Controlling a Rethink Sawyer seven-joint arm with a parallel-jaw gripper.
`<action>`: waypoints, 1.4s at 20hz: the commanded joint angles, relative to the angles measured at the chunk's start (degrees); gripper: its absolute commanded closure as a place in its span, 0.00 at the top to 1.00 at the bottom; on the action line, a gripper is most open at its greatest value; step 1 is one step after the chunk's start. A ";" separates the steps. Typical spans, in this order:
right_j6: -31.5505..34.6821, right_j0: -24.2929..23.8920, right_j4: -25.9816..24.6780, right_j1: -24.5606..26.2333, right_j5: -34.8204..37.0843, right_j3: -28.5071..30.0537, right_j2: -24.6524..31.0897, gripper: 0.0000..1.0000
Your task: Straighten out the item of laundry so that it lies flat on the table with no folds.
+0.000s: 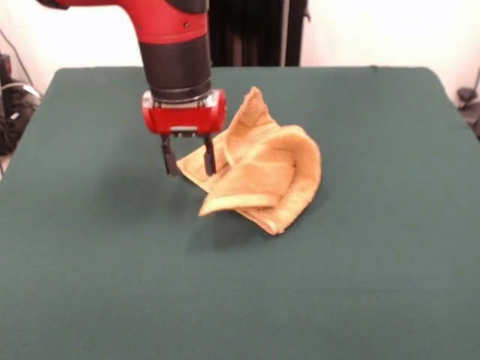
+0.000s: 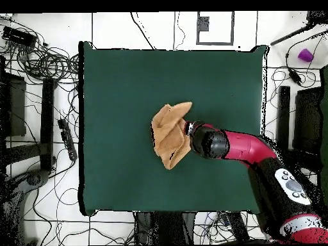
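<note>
A crumpled orange-yellow towel lies heaped near the middle of the green bench. The tool hangs at its left edge, fingers apart, one tip touching or just over the cloth. Closing here may pinch several layers and drag the heap, folds intact. No label or writing is readable.

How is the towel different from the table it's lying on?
The towel is orange-yellow; the table is dark green. The towel is small and takes up only a patch near the middle, while the table is much bigger. The towel is crumpled, with folds and one corner sticking up; the table is flat and smooth. Both look like cloth on top.
</note>
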 commanded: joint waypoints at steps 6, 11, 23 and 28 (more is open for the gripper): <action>-0.78 7.75 -6.82 9.91 0.30 -5.55 3.59 1.00; 3.71 9.78 -2.90 6.18 2.31 -2.79 4.11 1.00; 6.75 14.53 7.52 2.81 9.30 -3.08 4.82 1.00; 5.62 14.72 9.59 4.77 7.38 -3.27 4.77 1.00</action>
